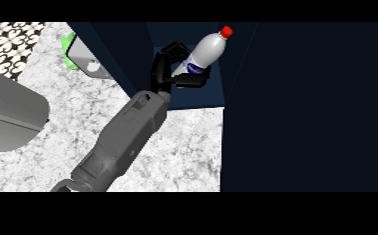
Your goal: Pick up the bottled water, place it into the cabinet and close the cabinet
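Observation:
The bottled water [206, 52] is a white bottle with a red cap and a blue label. It is tilted with its cap up and to the right, inside the opening of the dark blue cabinet [198, 97]. My left hand [168, 70] is shut on the bottle's lower part, fingers curled at its left and thumb below it. The grey forearm [125, 129] runs up from the lower left. The cabinet door [310, 104] stands open as a wide dark panel at the right. My right hand does not show.
A grey-white object on something green [80, 58] lies at the cabinet's left side on the speckled counter [184, 149]. A large grey body [16, 114] fills the left edge. A patterned wall [18, 41] shows at the top left.

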